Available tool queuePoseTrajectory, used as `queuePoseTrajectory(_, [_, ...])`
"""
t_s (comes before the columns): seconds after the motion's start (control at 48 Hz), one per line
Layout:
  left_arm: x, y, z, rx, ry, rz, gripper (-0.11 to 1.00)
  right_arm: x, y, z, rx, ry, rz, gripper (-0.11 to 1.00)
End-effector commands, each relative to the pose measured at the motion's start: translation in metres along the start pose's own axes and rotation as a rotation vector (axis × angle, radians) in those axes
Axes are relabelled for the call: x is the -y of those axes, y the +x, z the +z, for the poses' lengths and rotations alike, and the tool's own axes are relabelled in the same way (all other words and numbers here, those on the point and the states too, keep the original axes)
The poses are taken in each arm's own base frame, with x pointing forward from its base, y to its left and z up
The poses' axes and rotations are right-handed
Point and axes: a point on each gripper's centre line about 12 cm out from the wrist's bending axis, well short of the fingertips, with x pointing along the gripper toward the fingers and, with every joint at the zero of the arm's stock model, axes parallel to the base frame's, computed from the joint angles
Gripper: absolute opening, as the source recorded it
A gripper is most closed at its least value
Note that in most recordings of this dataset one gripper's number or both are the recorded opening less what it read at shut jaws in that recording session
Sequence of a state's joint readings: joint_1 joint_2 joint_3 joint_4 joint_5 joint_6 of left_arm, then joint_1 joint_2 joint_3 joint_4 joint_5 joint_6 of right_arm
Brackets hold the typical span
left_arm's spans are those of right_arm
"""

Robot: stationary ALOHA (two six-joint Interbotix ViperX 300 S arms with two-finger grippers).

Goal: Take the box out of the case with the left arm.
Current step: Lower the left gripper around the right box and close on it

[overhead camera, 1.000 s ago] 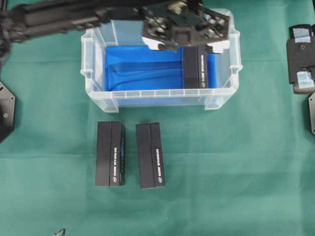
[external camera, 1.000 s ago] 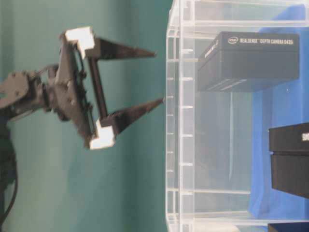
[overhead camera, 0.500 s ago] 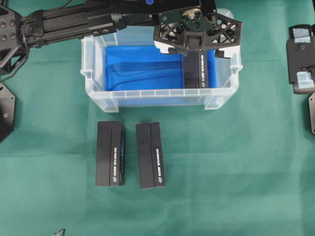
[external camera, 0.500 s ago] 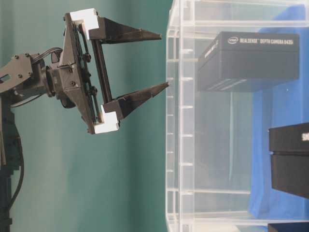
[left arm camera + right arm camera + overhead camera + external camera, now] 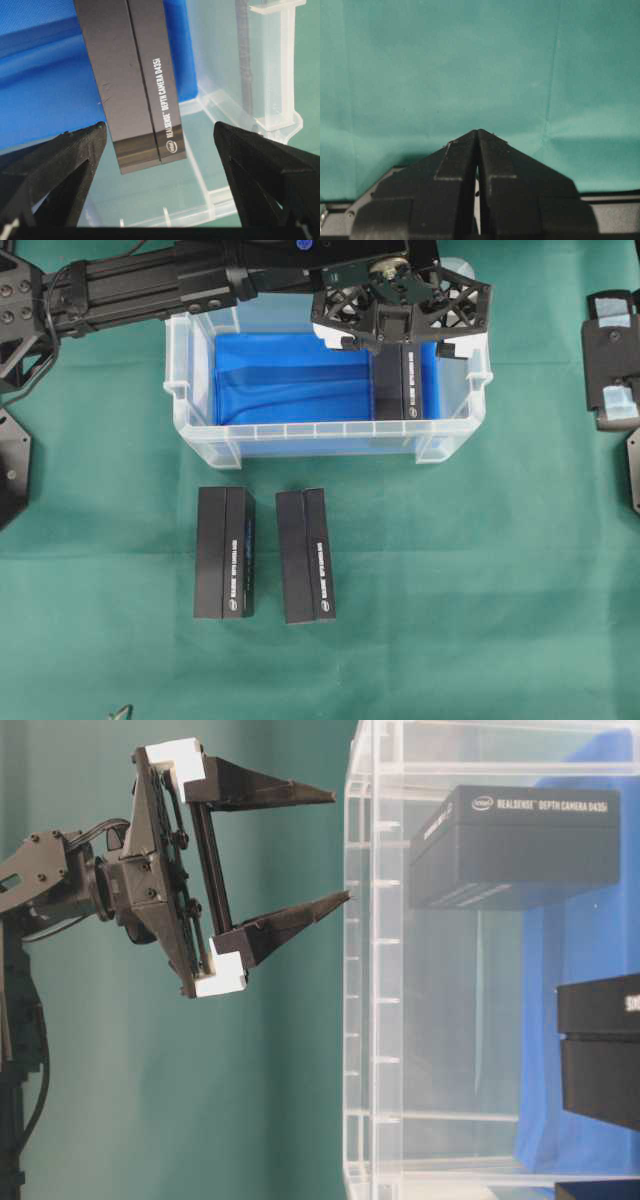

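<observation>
On the left of the overhead view, left arm (image 5: 130, 280) stretched from the left edge across the far rim of the case (image 5: 200, 435). Below that, on the green desk (image 5: 480, 570), two black boxes (image 5: 225, 552) side by side near the case's near wall, apart from each other. Further right, left gripper (image 5: 400, 335) poised over the right end of the case, fingers (image 5: 70, 160) spread wide, holding nothing. Directly beneath, the box (image 5: 130, 75) flat on the blue lining (image 5: 290, 380) near the case's right wall, white lettering on its side, untouched between the two fingertips in the wrist view. At the far right edge, right gripper (image 5: 477, 137) parked over bare green cloth, well apart from the case, fingers pressed together and empty.
</observation>
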State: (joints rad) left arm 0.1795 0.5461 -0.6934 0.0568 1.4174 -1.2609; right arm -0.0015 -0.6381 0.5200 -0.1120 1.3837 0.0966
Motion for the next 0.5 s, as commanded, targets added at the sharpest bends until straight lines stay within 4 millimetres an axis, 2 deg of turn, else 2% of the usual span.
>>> queuePoseTrajectory(0.0, [0.0029, -0.0180, 0.0020, 0.013, -0.002, -0.041, 0.89, 0.0005, -0.0032, 0.0023, 0.014, -0.001, -0.002, 0.00])
queuePoseTrajectory(0.479, [0.0004, -0.0179, 0.0021, 0.008, -0.004, -0.022, 0.89, 0.0008, -0.0031, 0.0023, 0.014, 0.001, -0.002, 0.00])
